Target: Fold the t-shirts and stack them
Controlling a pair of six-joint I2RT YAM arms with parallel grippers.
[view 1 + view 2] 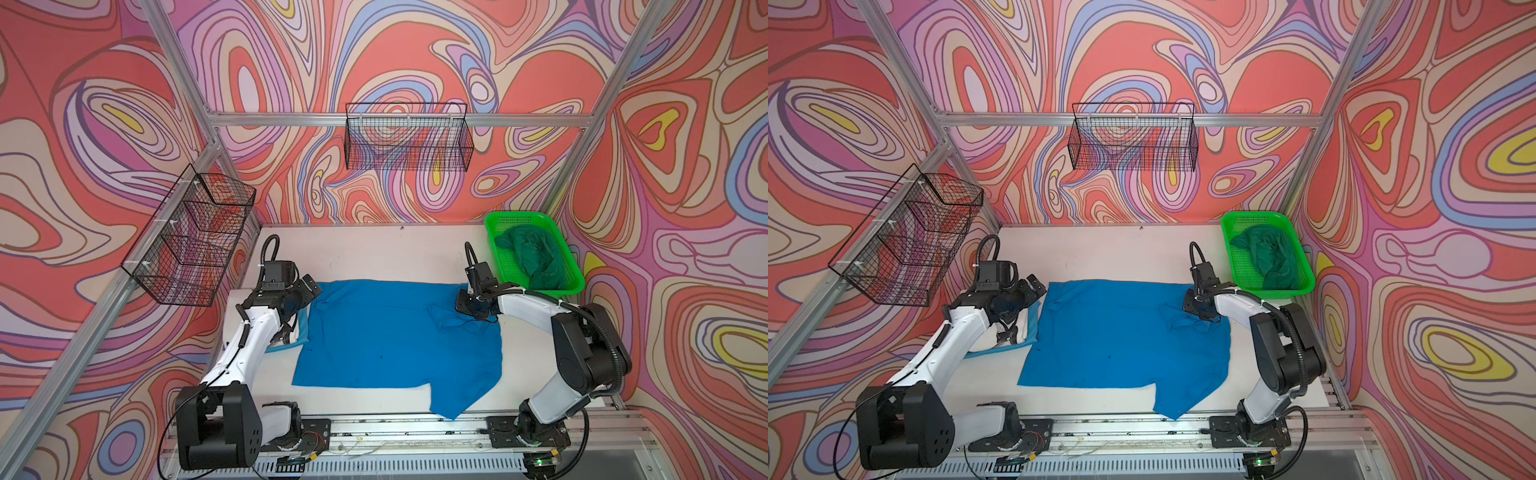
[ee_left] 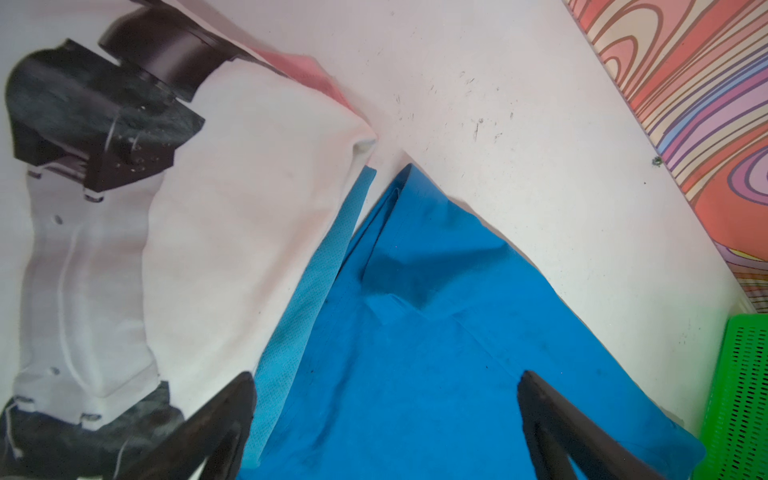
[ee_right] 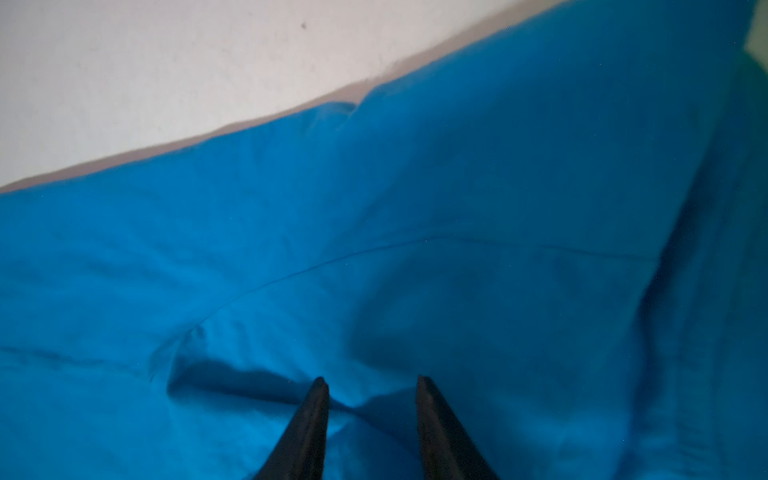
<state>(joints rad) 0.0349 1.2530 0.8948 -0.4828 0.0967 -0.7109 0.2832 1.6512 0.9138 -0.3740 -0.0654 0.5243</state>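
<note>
Plain bright blue cloth t-shirt [image 1: 395, 340] showing even saturated blue, creases shading darker. Crumpled dark green cloth shirt [image 1: 536, 257] contrasting with bright green plastic mesh basket [image 1: 508, 272]. Folded white cloth shirt [image 2: 249, 187] carrying black-grey print. Lighter blue dotted-weave shirt [image 2: 307, 299] showing paler, speckled. White worktop [image 1: 365, 253] bearing dark scuffs. Printed wall panels [image 1: 83, 124] swirling coral, lilac, blue, cream, yellow. Left hand [image 2: 385, 374], right hand [image 3: 370, 379] showing black.

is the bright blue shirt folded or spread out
Mostly spread: the bright blue shirt lies flat on the table, one sleeve sticking out.
</note>
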